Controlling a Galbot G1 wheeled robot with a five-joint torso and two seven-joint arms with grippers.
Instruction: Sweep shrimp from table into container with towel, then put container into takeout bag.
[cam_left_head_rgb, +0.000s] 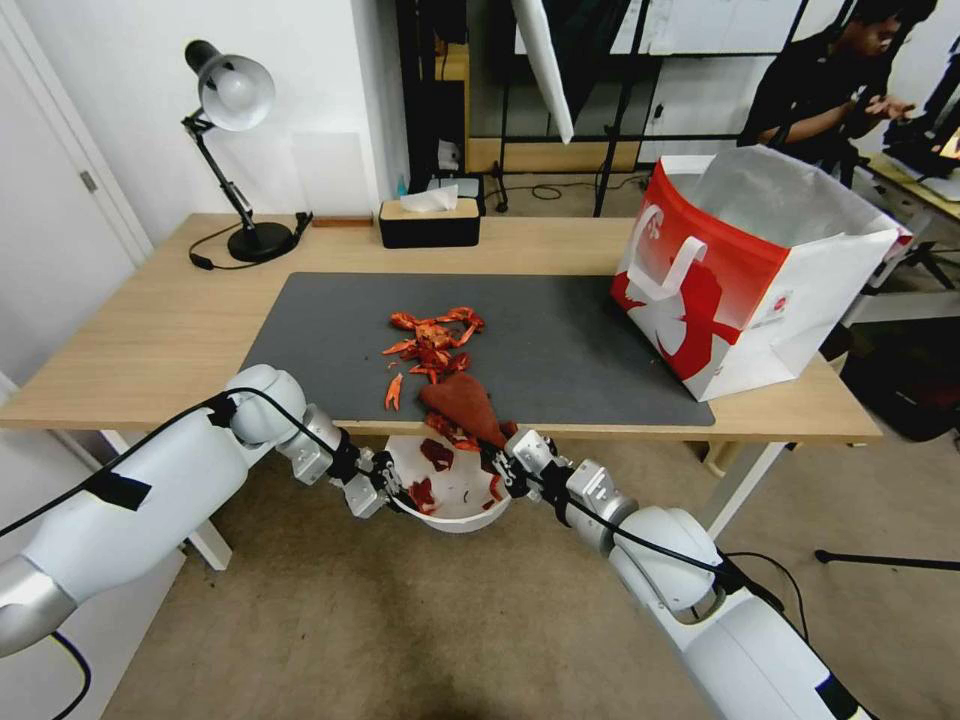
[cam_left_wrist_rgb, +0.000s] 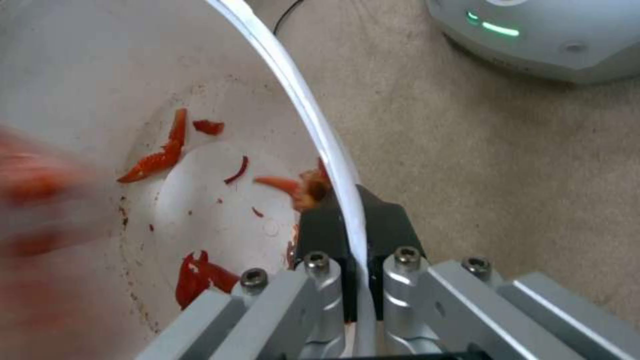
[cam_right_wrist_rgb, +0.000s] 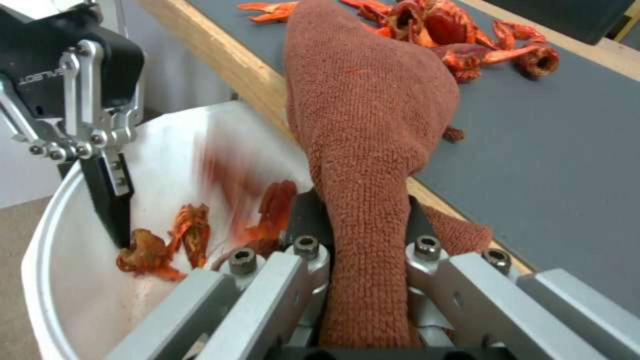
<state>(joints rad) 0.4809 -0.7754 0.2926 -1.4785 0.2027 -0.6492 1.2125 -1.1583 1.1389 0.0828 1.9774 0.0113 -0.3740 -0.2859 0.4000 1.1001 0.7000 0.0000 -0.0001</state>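
My right gripper (cam_right_wrist_rgb: 363, 240) is clamped on one end of the rust-red towel (cam_right_wrist_rgb: 370, 115), just off the near edge of the table (cam_left_head_rgb: 150, 340). The towel's long axis runs from my fingers out over that edge onto the grey mat (cam_left_head_rgb: 560, 345), widening to a rounded far end that points at the shrimp (cam_left_head_rgb: 435, 345) heaped on the mat. My left gripper (cam_left_wrist_rgb: 353, 235) pinches the rim of the white container (cam_left_wrist_rgb: 80, 75), one finger inside the wall, one outside. It holds the bowl below the table edge, under the towel, between my two arms.

The left wrist view looks into the bowl: several red shell pieces lie on its floor, and a blurred red shape shows at one side. The right wrist view shows the towel's terry weave, more shrimp beyond its far end, and letters on my left gripper's black housing that I cannot read fully.

In the head view, the red and white takeout bag (cam_left_head_rgb: 745, 280) stands upright and open at the mat's far right, well apart from the bowl. A black tissue box (cam_left_head_rgb: 429, 223) and a desk lamp (cam_left_head_rgb: 232, 100) sit along the table's back.
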